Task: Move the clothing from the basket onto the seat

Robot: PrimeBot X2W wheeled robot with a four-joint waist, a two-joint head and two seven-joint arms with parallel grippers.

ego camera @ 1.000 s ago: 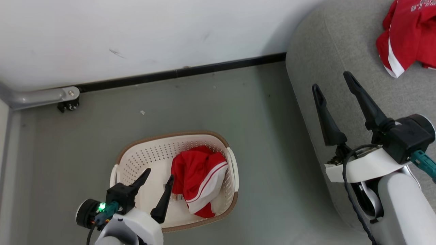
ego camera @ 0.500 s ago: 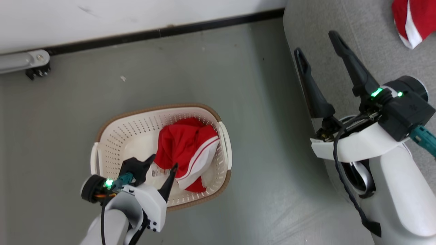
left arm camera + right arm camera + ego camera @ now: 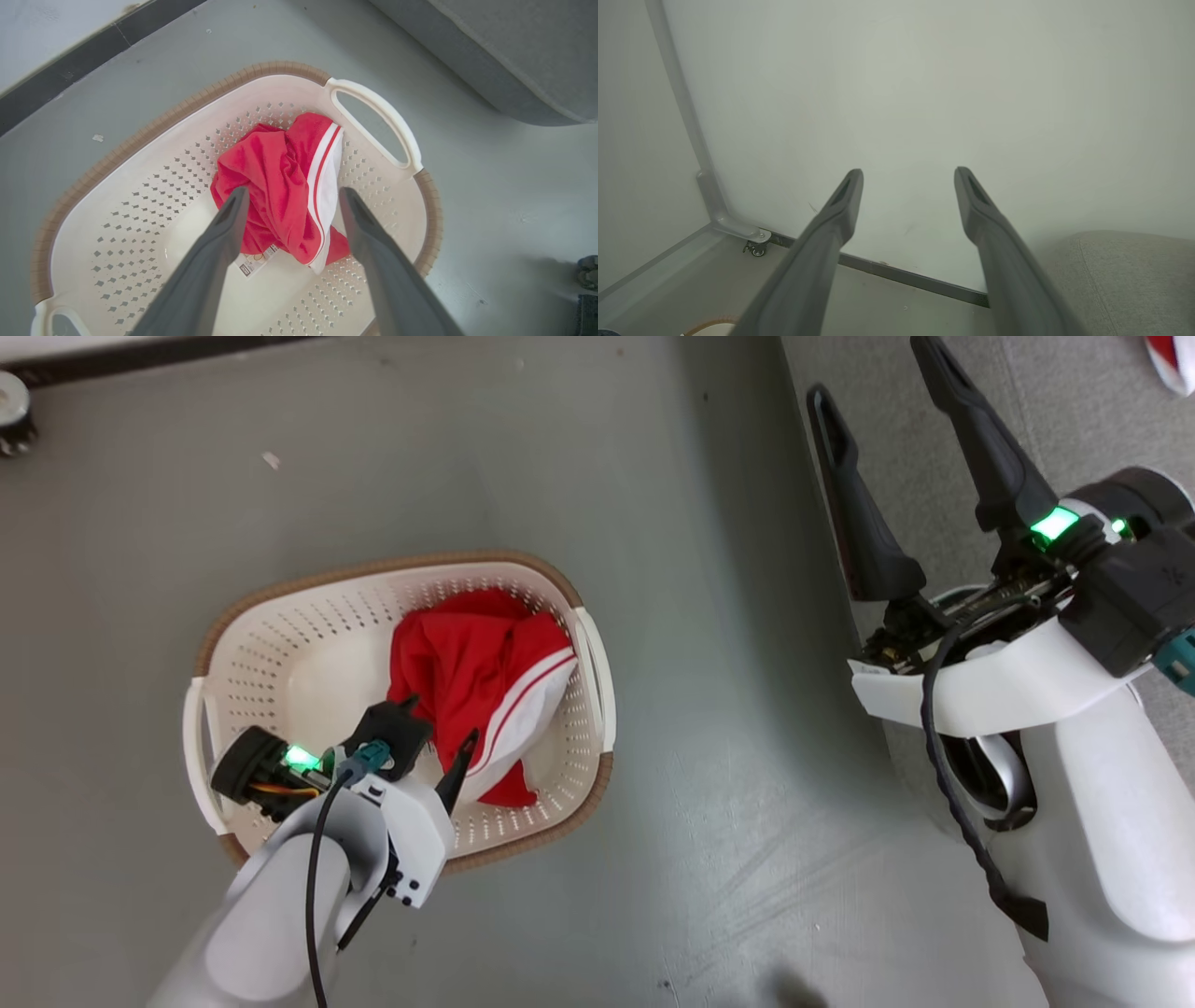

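Red mesh garment (image 3: 275,186), white side panel with a thin stripe, sits bunched in the basket (image 3: 308,581) against the wall nearest the seat (image 3: 1074,420). A white paper tag (image 3: 255,264) pokes out from under it on the basket bottom.

Directly over it: left gripper (image 3: 293,191), fingers spread as wide as they go, one each side of the bundle in the wrist view, nothing held. Can't tell whether the tips touch fabric yet.

Further out: bare grey floor (image 3: 709,616) between basket and seat. The right gripper (image 3: 870,369) is up over the seat edge, equally wide, empty, pointing at the wall (image 3: 924,93). A red-and-white scrap (image 3: 1172,350) lies on the seat at the frame corner, probably a piece already delivered.

Step, as I read it: reach for the pick of the last piece in the basket, grasp not yet made.

Next move needs:
- lower until the tips bracket the thick part of the bundle, not the white hem alone
- close fully, since thin mesh slips from a shallow pinch
- keep the tips off the basket holes and bottom, the basket looks light and could drag
- lift clear of the rim before swinging toward the seat
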